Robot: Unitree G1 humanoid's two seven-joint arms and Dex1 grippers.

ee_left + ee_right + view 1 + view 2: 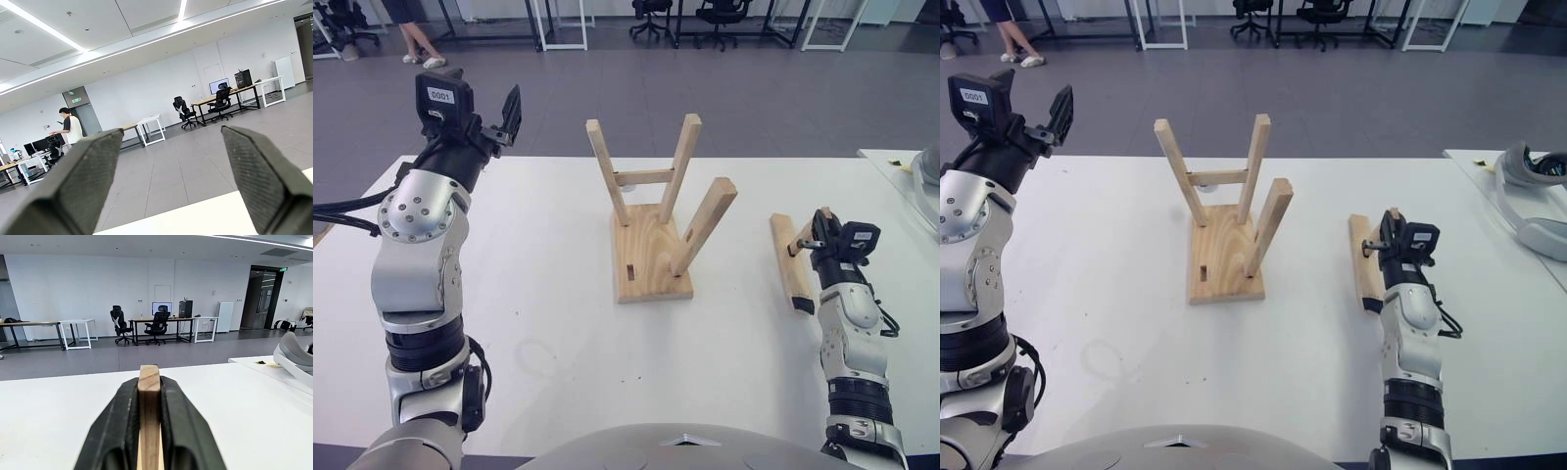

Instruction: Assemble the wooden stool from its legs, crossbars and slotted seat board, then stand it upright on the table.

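The slotted seat board [643,262] lies flat near the middle of the white table [538,284]. Three legs [703,225] stand up from it, and a crossbar [644,177] joins the two far ones. A loose leg [790,264] lies on the table to the right, with a short crossbar [148,396] sticking out of it. My right gripper [809,242] is shut on that crossbar, low over the table. My left gripper [494,122] is held high above the table's far left corner, open and holding nothing, its dark fingers [73,191] spread wide.
A white headset-like object [1533,211] lies on a second table at the far right. Bare tabletop stretches left of and in front of the seat board. Grey floor, desks and office chairs [159,325] fill the room beyond the table's far edge.
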